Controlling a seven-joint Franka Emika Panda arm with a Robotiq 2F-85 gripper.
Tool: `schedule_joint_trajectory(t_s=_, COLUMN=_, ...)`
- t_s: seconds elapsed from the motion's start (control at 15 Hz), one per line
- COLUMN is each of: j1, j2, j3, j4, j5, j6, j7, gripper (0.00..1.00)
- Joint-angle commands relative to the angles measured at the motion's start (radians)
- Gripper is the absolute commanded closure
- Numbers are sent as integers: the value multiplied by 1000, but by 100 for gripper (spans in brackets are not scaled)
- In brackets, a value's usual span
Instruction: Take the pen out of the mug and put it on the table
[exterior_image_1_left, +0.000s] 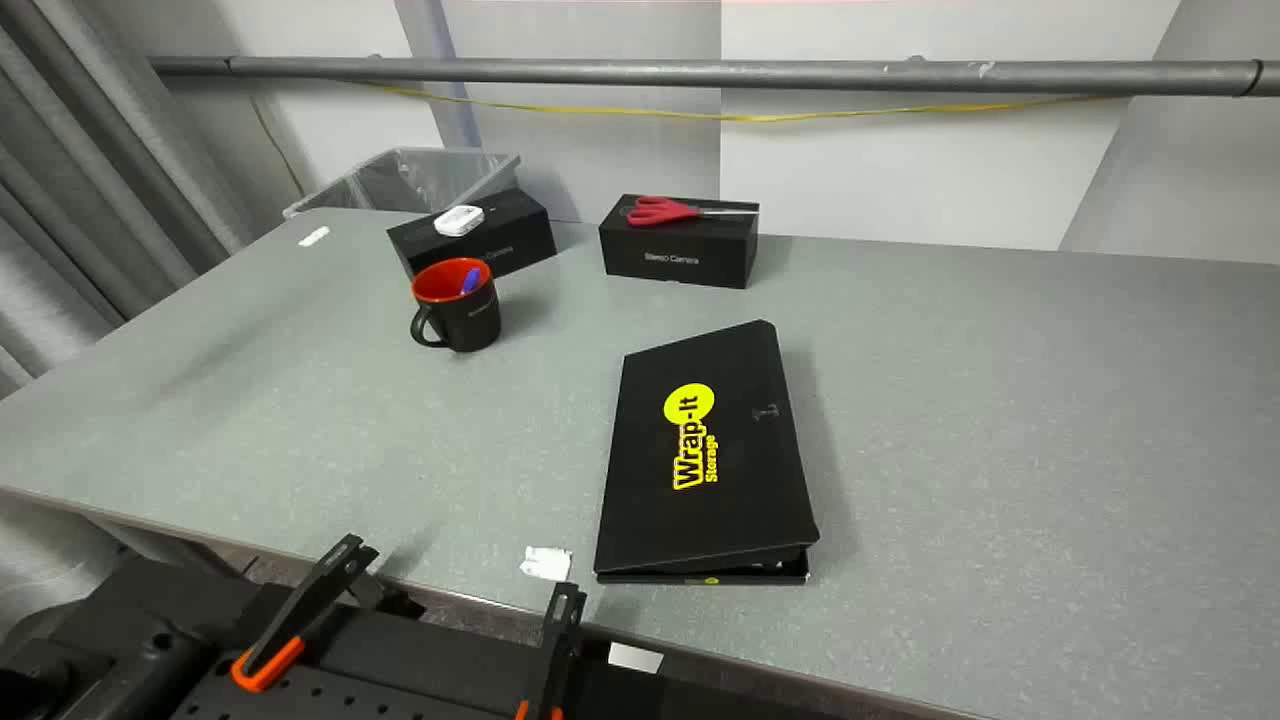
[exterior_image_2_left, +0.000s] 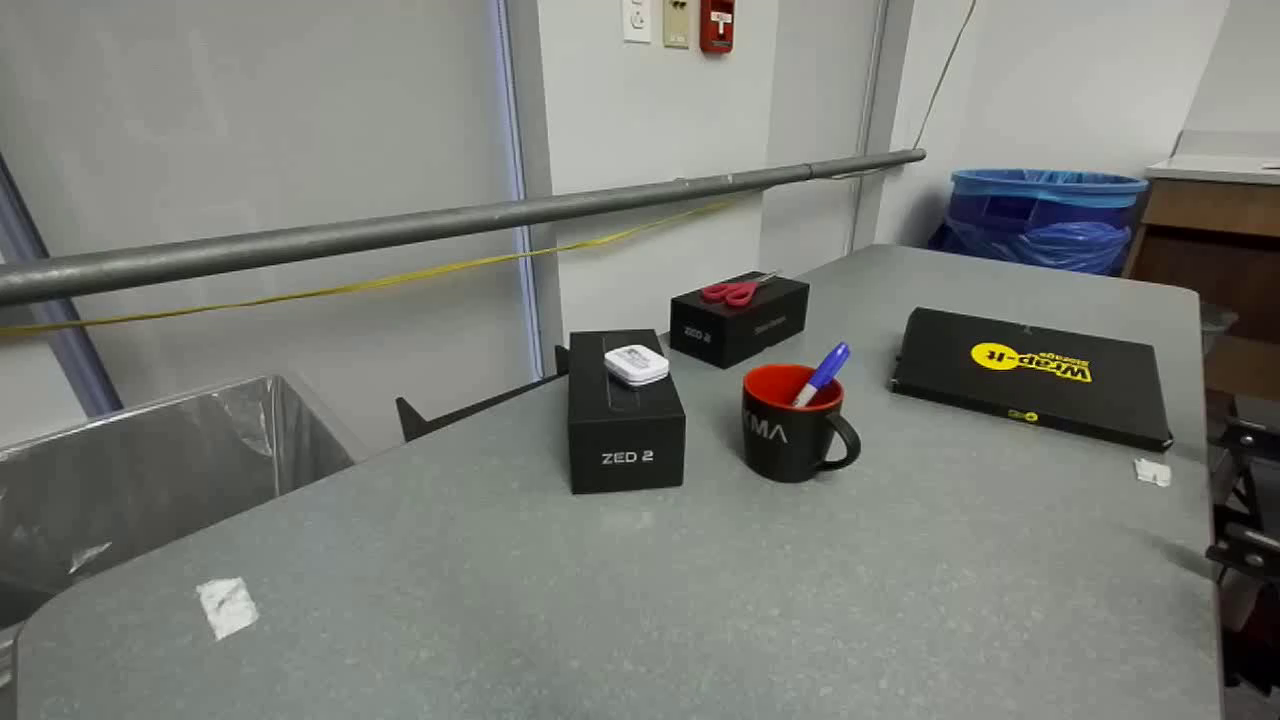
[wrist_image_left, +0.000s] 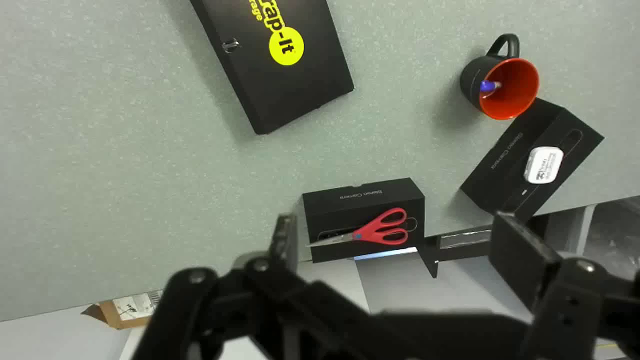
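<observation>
The blue pen (exterior_image_2_left: 823, 375) leaned inside the black mug (exterior_image_2_left: 788, 442), which stood upright on the table (exterior_image_2_left: 560, 600) near a black box (exterior_image_2_left: 627, 425) topped by a white case (exterior_image_2_left: 637, 365). Farther off, a 2nd box (exterior_image_2_left: 740, 332) carried red scissors (wrist_image_left: 370, 233). The gripper (wrist_image_left: 396, 235) was spread wide.

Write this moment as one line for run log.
end effector: open, empty; red-lined black mug: upright on table; blue-capped pen: in mug

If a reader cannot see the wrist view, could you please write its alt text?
A blue pen sits in a black mug on the table, upper right. Red scissors lie on one black box, a white case on another box; a black folder is at top, the open hand at bottom.
</observation>
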Motion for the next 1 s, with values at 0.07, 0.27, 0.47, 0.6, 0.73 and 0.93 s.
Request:
schedule_joint_trajectory(t_s=0.07, j1=-21, j2=3, j3=17, j4=3, j5=8, j6=-3, j7=-7, gripper=0)
schedule_joint_trajectory(t_s=0.27, j1=-15, j2=12, j3=16, j4=3, j5=20, j6=5, j7=-16, gripper=0)
schedule_joint_trajectory(t_s=0.47, j1=13, j2=63, j3=36, j4=-24, j5=43, j6=43, j7=-33, gripper=0)
schedule_joint_trajectory(t_s=0.6, j1=41, j2=113, j3=59, j4=-51, j5=80, j6=75, j7=-56, gripper=0)
schedule_joint_trajectory(t_s=0.73, j1=67, j2=167, j3=87, j4=-65, j5=125, j6=83, j7=-88, gripper=0)
schedule_joint_trajectory(t_s=0.93, j1=90, j2=231, j3=129, j4=-65, j5=157, j6=63, j7=-131, gripper=0)
